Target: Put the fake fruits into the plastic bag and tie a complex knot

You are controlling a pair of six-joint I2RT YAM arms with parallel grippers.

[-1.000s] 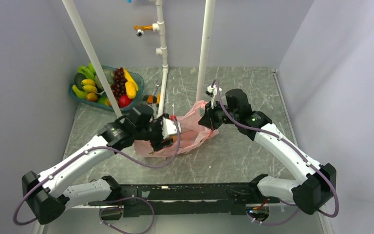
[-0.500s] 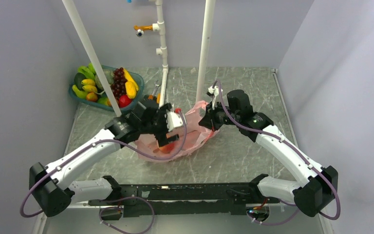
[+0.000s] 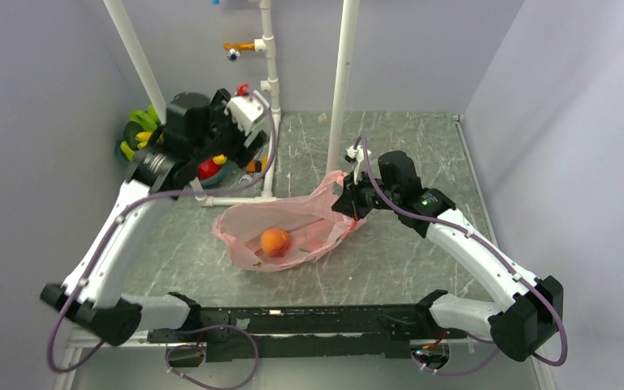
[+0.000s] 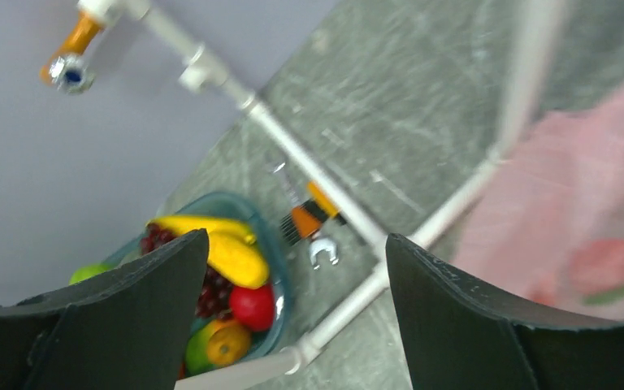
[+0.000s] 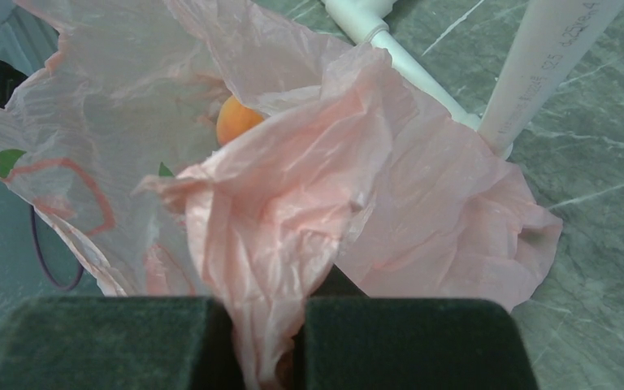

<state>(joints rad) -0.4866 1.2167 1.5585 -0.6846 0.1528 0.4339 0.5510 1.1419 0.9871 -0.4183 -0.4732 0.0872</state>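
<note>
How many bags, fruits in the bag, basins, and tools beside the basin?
Translucent pink plastic bag: 1
Peach-orange round plastic fruit inside it: 1
Teal plastic basin: 1
Tools, metal wrench and orange-handled tool: 2
Total: 5

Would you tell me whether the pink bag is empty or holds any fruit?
Holds fruit: one peach-orange fruit lies inside the pink bag, visible from above and from the right wrist; no other fruit shows in it.

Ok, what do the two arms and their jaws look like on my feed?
Both the left arm and right arm have white link shells with black joints and bases. A purple cable loops along each. The jaws are dark, flat-faced blocks; a small green light shows on the right arm.
</note>
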